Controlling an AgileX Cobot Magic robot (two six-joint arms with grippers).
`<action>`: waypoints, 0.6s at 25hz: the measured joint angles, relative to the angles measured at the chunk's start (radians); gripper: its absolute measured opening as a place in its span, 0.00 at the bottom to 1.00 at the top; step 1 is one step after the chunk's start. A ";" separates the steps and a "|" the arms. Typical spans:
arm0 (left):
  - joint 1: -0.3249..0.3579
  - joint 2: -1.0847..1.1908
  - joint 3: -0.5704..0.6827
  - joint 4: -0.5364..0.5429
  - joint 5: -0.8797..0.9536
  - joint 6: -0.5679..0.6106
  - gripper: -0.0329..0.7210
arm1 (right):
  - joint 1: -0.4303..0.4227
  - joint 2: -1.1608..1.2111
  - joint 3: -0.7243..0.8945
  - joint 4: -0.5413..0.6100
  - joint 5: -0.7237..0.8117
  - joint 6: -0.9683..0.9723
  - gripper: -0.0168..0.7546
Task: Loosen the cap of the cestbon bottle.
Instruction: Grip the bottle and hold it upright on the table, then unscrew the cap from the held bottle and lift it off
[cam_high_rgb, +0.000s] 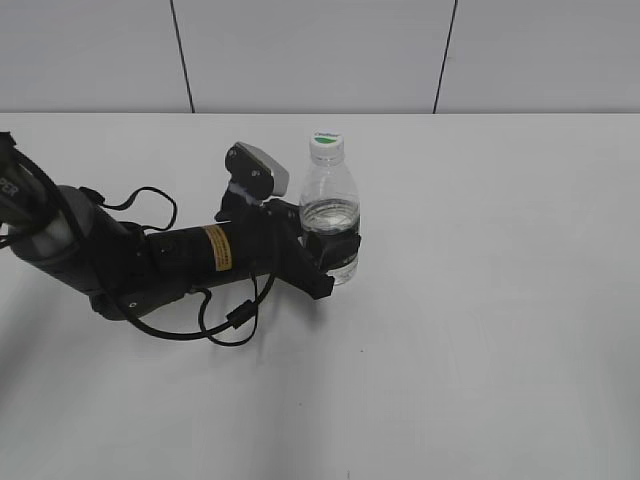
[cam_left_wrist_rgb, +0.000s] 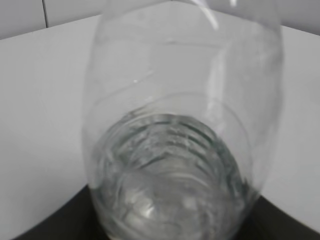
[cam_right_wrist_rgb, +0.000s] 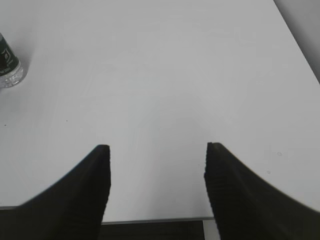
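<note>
The cestbon bottle (cam_high_rgb: 329, 205) stands upright on the white table, clear and ribbed, partly filled with water. Its white cap (cam_high_rgb: 327, 146) with a green mark is on top. My left gripper (cam_high_rgb: 333, 250) is shut on the bottle's lower body, over the green label band. In the left wrist view the bottle (cam_left_wrist_rgb: 180, 130) fills the frame between the dark fingers; the cap is out of view there. My right gripper (cam_right_wrist_rgb: 156, 160) is open and empty above bare table. The bottle's base (cam_right_wrist_rgb: 9, 65) shows at the far left of the right wrist view. The right arm is out of the exterior view.
The left arm (cam_high_rgb: 150, 255) with looped black cables lies across the left of the white table (cam_high_rgb: 480, 330). A grey panelled wall (cam_high_rgb: 320, 50) stands behind the table. The table's front edge (cam_right_wrist_rgb: 150, 221) shows just under the right gripper.
</note>
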 joint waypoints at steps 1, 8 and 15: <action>0.000 0.000 0.000 0.000 0.000 -0.001 0.53 | 0.000 0.000 0.000 0.000 0.000 0.000 0.62; -0.001 0.000 0.000 -0.003 0.002 -0.001 0.53 | 0.000 0.045 -0.008 0.048 -0.001 0.016 0.62; -0.002 0.000 0.000 -0.003 0.001 -0.001 0.53 | 0.000 0.385 -0.126 0.076 -0.002 0.014 0.62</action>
